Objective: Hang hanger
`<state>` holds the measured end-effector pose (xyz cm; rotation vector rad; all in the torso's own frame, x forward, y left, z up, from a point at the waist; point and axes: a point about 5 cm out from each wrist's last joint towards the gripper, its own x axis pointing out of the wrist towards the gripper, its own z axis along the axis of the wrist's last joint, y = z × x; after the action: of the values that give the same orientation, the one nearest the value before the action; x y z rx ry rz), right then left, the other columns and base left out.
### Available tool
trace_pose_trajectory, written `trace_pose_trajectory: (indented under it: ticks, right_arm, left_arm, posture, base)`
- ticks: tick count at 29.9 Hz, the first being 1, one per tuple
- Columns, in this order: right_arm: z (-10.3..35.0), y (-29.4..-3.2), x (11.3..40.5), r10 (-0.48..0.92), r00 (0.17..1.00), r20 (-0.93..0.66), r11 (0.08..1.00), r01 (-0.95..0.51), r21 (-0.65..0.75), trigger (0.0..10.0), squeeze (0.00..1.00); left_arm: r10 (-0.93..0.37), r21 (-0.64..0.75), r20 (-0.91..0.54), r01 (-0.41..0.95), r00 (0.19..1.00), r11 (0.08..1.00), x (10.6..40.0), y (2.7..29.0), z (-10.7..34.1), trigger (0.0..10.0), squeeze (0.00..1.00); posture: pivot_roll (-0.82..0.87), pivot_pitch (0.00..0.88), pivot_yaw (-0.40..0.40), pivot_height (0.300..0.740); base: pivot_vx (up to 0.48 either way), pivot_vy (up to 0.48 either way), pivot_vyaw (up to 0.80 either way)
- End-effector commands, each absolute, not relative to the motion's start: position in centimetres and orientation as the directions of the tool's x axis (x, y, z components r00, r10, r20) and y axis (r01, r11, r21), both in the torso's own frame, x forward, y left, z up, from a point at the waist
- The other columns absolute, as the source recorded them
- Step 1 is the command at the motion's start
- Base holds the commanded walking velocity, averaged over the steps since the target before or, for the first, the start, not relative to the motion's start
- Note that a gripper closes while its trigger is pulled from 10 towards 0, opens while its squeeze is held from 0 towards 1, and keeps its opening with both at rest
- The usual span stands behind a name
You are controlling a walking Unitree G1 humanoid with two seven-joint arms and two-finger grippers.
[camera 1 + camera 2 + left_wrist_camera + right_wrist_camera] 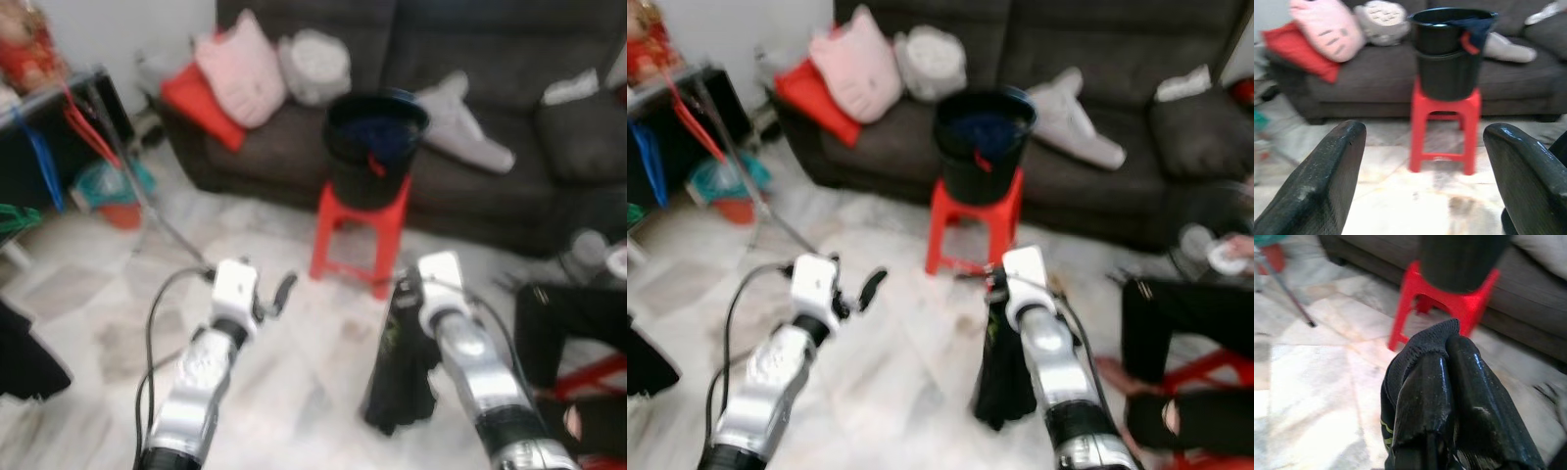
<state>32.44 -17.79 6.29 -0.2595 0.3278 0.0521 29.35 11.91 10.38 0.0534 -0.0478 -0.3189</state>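
My right gripper (pixel 1445 363) is shut on a black garment (pixel 402 377) that hangs limp from its fingers above the floor; in the right wrist view the cloth (pixel 1415 350) wraps over the fingertips. My left gripper (pixel 1422 181) is open and holds nothing, raised at about the same height to the left (pixel 279 292). A red hanger (pixel 83 127), a blue hanger (pixel 34 162) and a green hanger (pixel 15 217) hang from a rack bar (pixel 59 86) at the far left.
A black bucket (pixel 372 147) with blue cloth in it stands on a red stool (pixel 358 235) straight ahead, before a dark sofa (pixel 490 59) with cushions. A person sits on a red stool at right. The rack's thin leg (pixel 147 206) slants across the floor at left.
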Motion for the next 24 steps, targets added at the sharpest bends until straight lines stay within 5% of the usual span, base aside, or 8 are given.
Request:
trace_pose_trajectory:
  ticks: [1, 8, 20, 24]
  right_arm:
    - [7.2, -17.9, 32.7, 0.013, 0.959, -0.284, 0.965, -0.087, -0.249, 10.0, 0.00]
    - [6.9, -17.7, 32.5, 0.024, 0.960, -0.278, 0.964, -0.096, -0.247, 10.0, 0.00]
    - [3.1, -22.0, 30.0, -0.127, 0.925, -0.358, 0.975, 0.050, -0.218, 10.0, 0.00]
    - [1.5, -23.0, 28.8, -0.185, 0.891, -0.414, 0.967, 0.089, -0.240, 10.0, 0.00]
  left_arm:
    - [-0.328, 0.057, 0.027, 0.326, 0.944, 0.944, 29.2, 11.4, 10.1, 10.0, 0.00]
    - [-0.288, 0.082, 0.010, 0.286, 0.958, 0.955, 29.3, 12.3, 9.8, 10.0, 0.00]
    - [-0.021, 0.219, -0.318, 0.095, 0.948, 0.971, 26.1, 22.6, 2.2, 10.0, 0.00]
    - [0.022, 0.254, -0.391, 0.084, 0.920, 0.964, 25.0, 23.6, 0.5, 10.0, 0.00]
  posture:
    - [-0.06, 0.000, 0.017, 0.740]
    - [-0.07, 0.000, 0.020, 0.740]
    - [-0.05, 0.000, 0.022, 0.740]
    - [-0.06, 0.000, 0.022, 0.740]
  base:
    - [0.000, 0.000, 0.80]
    - [0.000, 0.000, 0.80]
    - [0.000, 0.000, 0.80]
    - [0.000, 0.000, 0.80]
